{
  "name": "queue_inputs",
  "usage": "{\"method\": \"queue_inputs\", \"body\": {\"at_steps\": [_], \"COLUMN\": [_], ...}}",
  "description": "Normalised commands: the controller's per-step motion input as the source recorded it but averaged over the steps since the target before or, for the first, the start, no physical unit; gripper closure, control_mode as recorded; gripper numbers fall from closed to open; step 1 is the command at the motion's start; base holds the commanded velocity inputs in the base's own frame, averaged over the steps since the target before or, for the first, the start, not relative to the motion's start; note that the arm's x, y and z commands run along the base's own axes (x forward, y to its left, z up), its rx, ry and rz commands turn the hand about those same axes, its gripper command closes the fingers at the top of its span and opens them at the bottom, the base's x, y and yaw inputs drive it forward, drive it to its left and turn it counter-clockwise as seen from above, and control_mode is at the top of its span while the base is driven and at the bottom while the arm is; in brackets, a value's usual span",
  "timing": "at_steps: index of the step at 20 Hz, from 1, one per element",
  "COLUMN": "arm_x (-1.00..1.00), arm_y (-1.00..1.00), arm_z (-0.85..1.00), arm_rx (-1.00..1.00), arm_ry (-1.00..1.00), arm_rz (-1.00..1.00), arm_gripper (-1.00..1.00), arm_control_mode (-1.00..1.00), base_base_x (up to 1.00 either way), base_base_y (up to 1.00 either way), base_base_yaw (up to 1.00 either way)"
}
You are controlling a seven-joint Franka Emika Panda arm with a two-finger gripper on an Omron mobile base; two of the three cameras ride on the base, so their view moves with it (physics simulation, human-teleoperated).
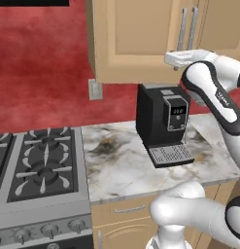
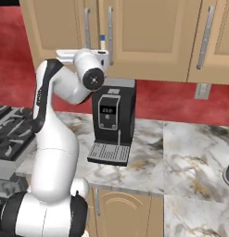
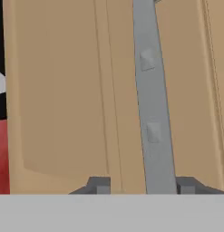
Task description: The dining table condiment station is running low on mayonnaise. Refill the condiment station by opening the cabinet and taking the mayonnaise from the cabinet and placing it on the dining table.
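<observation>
**Clerk:** Item one, the cabinet [image 1: 141,39]. Condition?

**Me:** Left door slightly ajar, right one shut. My pincer [image 3: 143,186] is raised to the door's lower part, its fingertips [image 3: 100,185] apart, with the silver bar handle [image 3: 149,99] standing between them nearer the right-hand tip. No contact on either side that I can make out, so nothing is clamped.

**Clerk:** Handling notes for the handle?

**Me:** I'd judge it rigid and smooth, so prone to slip. Best taken low on the bar, squarely across it, then pulled in an arc about the hinge. The door looks light; the risk is sliding off along the bar.

**Clerk:** Item two, the mayonnaise?

**Me:** Presumably behind these doors, ahead of my pincer. I can see only a sliver of a blue-topped, cream-coloured item through the gap between them. By guess a small jar: light, hard, slick-walled, better gripped round the body below the lid.

**Clerk:** Sundries?

**Me:** Below my pincer, a black coffee machine [image 1: 162,124] on the marble desk [image 1: 116,165]; farther left, a gas stove [image 1: 39,160].
</observation>
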Motion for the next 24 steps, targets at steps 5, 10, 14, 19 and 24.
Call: {"method": "queue_inputs", "body": {"at_steps": [5, 10, 14, 19, 24], "arm_x": [-0.91, -0.99, -1.0, -0.97, -0.6], "arm_y": [0.95, 1.0, 1.0, 1.0, 0.37], "arm_z": [0.0, 0.0, 0.0, -0.03, -0.01], "arm_rx": [-0.03, -0.04, -0.07, -0.07, 0.0], "arm_ry": [0.0, -0.01, -0.06, -0.02, 0.0], "arm_rz": [0.18, 0.15, 0.15, 0.13, 0.06], "arm_gripper": [1.0, 1.0, 1.0, 1.0, -1.0], "arm_control_mode": [-1.0, -1.0, -1.0, -1.0, -1.0], "base_base_x": [0.0, 0.0, 0.0, 0.0, 0.0], "base_base_y": [0.0, 0.0, 0.0, 0.0, 0.0], "base_base_yaw": [0.0, 0.0, 0.0, 0.0, 0.0]}}
